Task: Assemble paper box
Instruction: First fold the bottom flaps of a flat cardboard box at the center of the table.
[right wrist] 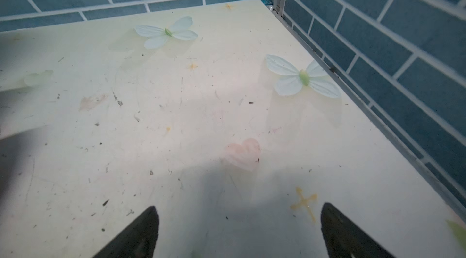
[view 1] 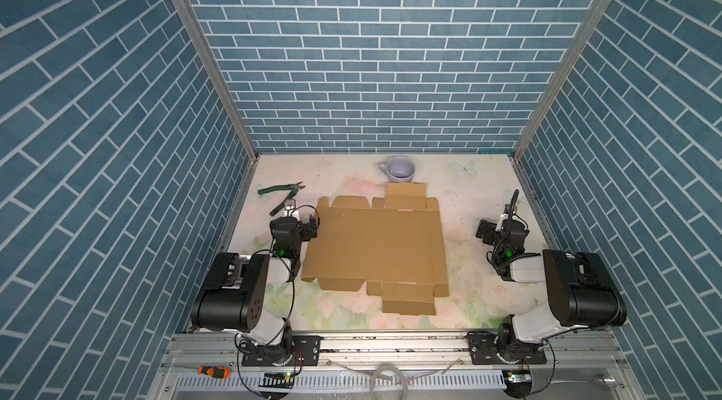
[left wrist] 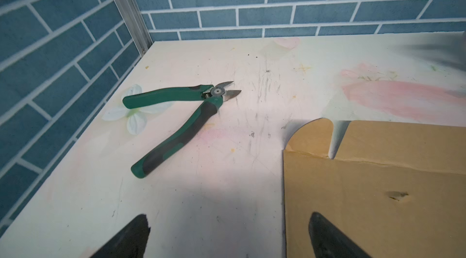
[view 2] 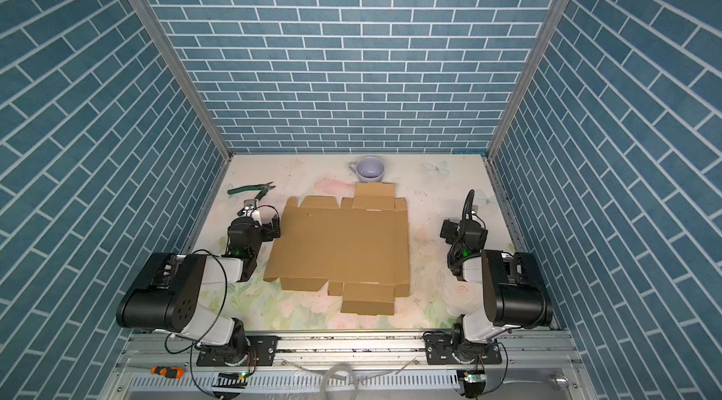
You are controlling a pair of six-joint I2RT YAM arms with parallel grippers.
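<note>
Paper box (view 1: 377,245) (view 2: 340,245) in both top views: a flat brown die-cut sheet on the table (view 1: 469,198), with flaps and tabs spread out along its near and far edges. Set between the two grippers, one side edge right at the left gripper (left wrist: 228,216), the opposite edge well apart from the right gripper (right wrist: 239,207).

Left gripper spread wide, gripping nothing. One finger (left wrist: 325,239) above the sheet near its corner, the other above bare table; no contact with the cardboard. Small dent (left wrist: 398,195) in the sheet just ahead of that finger.

Right gripper likewise wide and empty, over bare tabletop close to the side wall, butterfly prints (right wrist: 302,77) ahead of it.

Green-handled cutters (left wrist: 181,123) (view 1: 281,192) ahead of the left gripper toward the back corner, handles splayed, clear of the sheet. Pale cup (view 1: 398,168) just beyond the sheet's far tab, far ahead of both grippers, near the back wall. Orange-handled screwdriver (view 1: 213,370) behind the left arm's base, on the metal frame off the tabletop. Blue brick-patterned walls (view 1: 371,65) on three sides.
</note>
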